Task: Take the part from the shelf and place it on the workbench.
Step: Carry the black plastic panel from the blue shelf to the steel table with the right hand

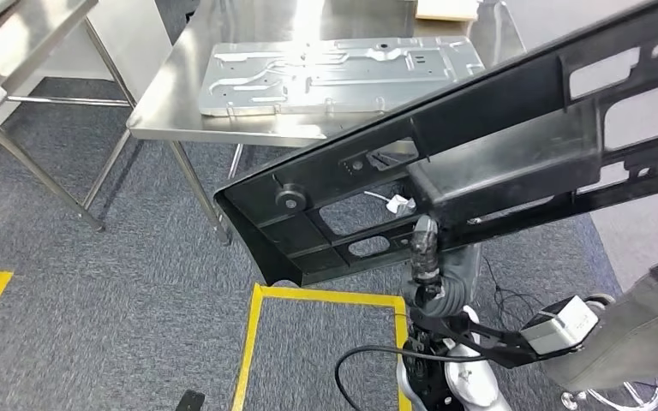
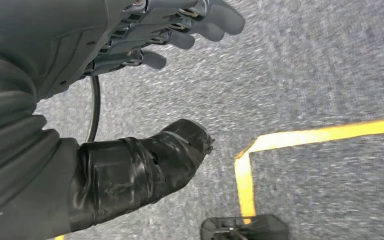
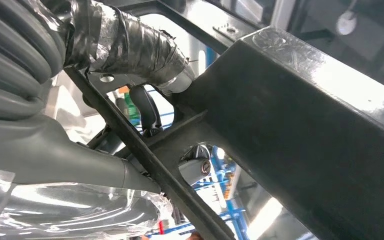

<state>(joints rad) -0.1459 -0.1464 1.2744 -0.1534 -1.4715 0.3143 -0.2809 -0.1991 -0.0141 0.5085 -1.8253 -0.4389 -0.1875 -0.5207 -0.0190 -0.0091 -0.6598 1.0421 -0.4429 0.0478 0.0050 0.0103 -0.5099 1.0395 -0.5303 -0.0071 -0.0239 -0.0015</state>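
A long black plastic frame part [image 1: 480,145] slants across the head view from the lower middle to the upper right, carried in the air. My right hand [image 1: 427,257] grips it from below near its middle. In the right wrist view its taped thumb [image 3: 130,45] presses against the part's boxy section [image 3: 300,130]. The steel workbench [image 1: 171,94] stands ahead, beyond the part's low end, with a flat silver metal panel [image 1: 334,73] lying on it. My left hand [image 2: 80,45] hangs over the carpet, fingers apart, holding nothing.
A second steel table [image 1: 17,51] stands at the far left. Yellow tape [image 1: 326,295] marks a box on the grey carpet below me. A person's grey-clad limb [image 1: 643,334] is close on the right. A black cable [image 1: 360,360] loops above the floor.
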